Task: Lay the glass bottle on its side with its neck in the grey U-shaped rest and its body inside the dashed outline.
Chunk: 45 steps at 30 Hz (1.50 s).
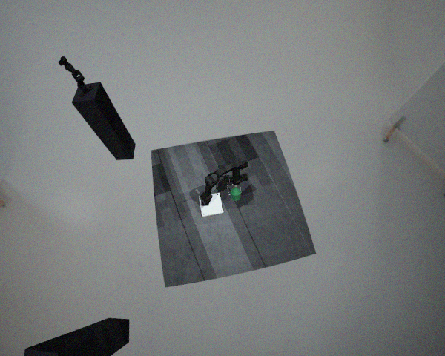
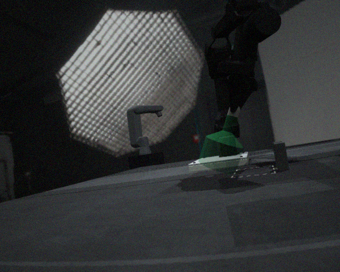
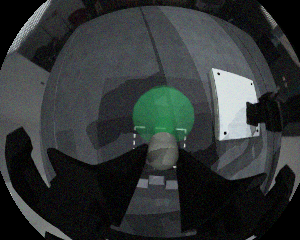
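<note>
The wrist view, low centre, shows the end effector (image 2: 230,124) (image 3: 162,151) clamped on the bottle (image 1: 236,193) (image 2: 221,146) (image 3: 163,110); only the exterior view reveals its tilt.

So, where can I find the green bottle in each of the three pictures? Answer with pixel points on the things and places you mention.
Top: just right of the white plate (image 1: 213,208) (image 2: 220,161) (image 3: 235,107).
Exterior: right of centre, beneath the gripper (image 1: 236,177) (image 2: 227,124) (image 3: 162,151).
Wrist: centre, left of the plate.
Shared landmark: the white plate.
</note>
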Available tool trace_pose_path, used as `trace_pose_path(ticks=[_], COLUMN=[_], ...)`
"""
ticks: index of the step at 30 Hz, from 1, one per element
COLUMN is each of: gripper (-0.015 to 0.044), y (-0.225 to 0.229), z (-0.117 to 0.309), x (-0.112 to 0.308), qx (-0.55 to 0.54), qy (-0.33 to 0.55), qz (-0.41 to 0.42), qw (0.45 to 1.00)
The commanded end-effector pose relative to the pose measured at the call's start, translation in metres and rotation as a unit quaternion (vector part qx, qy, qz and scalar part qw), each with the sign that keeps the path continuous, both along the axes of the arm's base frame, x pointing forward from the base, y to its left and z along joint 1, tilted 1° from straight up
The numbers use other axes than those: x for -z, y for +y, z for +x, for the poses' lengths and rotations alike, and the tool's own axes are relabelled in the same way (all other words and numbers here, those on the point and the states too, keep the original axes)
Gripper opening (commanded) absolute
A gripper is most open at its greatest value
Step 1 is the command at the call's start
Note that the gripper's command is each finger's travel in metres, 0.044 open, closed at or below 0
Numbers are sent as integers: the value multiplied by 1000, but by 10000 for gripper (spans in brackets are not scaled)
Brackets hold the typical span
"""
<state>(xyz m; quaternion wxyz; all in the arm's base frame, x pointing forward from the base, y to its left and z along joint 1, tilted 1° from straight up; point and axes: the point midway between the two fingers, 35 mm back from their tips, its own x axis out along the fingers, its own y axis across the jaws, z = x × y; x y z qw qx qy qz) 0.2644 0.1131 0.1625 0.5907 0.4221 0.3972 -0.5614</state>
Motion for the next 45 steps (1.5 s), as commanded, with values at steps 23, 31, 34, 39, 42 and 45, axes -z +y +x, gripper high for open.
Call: trace_pose_path(ticks=[23, 31, 34, 39, 42, 45], gripper=[107, 107, 107, 107, 107, 107], y=[22, 26, 28, 31, 33, 35], z=[-2, -2, -2, -3, -3, -3], x=[5, 7, 7, 8, 9, 10], qx=[3, 5, 5, 6, 6, 6], qy=[-4, -6, -6, -8, -8, -9], qz=[-17, -25, -27, -32, -34, -37], qw=[1000, 1000, 1000, 999, 999, 999])
